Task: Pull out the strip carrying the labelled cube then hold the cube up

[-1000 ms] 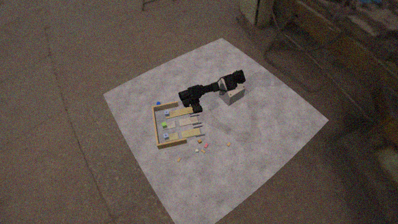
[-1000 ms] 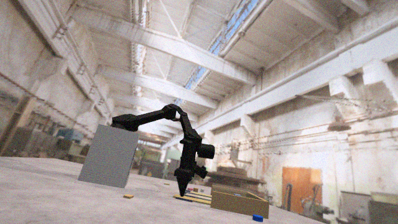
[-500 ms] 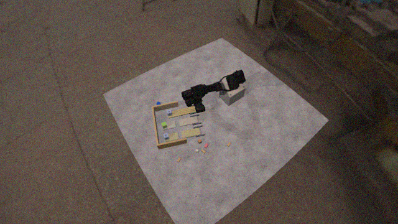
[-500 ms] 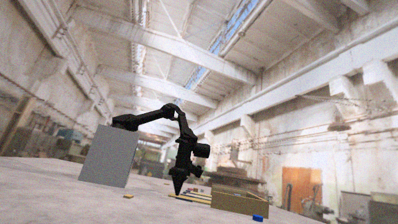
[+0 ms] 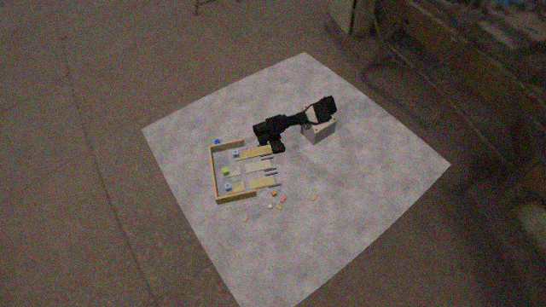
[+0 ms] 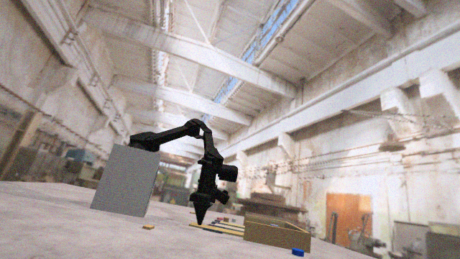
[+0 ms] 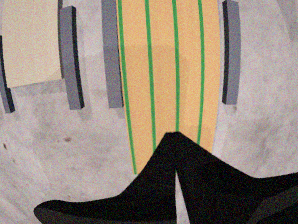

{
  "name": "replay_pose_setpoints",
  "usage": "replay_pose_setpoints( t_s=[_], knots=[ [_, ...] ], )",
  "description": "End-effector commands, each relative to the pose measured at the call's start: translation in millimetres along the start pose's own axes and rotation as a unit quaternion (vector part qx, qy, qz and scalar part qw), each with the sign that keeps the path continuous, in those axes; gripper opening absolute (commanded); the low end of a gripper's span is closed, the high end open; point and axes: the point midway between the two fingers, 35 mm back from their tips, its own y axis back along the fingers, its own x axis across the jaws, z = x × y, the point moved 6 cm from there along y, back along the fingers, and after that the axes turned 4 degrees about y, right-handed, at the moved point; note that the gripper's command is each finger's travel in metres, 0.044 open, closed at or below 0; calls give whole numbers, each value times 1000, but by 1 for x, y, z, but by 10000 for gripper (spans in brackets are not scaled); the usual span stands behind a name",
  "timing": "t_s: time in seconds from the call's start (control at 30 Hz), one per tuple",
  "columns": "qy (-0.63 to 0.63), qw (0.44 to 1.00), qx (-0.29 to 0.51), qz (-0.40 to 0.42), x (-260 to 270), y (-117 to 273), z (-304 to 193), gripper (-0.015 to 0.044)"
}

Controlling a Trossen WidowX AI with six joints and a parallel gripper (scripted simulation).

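The one-piece strip (image 5: 256, 152) (image 6: 224, 231) (image 7: 162, 65) is yellow-orange with green lines and sticks out past the rail ends. A labelled cube (image 5: 235, 153) is at its far end. My gripper (image 6: 200, 224) (image 7: 172, 137) is shut with nothing between the fingers; its tips are at the top of the strip's near end, apparently touching it. The pale middle strip (image 5: 258, 166) (image 7: 32, 40) and a yellow strip (image 5: 263, 182) each have a gap; their far pieces are by a green cube (image 5: 225, 170) and another labelled cube (image 5: 228, 186).
A wooden wall (image 5: 212, 172) (image 6: 277, 232) surrounds the strips' far side and both flanks. Grey rails (image 7: 231, 55) flank the strips. A blue piece (image 5: 217, 141) (image 6: 297, 252) lies outside the wall. Several small pieces, including a red one (image 5: 282, 199), lie beyond the yellow gapped strip.
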Motion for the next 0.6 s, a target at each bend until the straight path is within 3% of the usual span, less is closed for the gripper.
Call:
replay_pose_setpoints(
  t_s=[0.0,0.57],
  knots=[
    [-3,1000,16,1,2,-5,-15,0],
    [-3,1000,17,2,4,-5,-35,0]
  ],
)
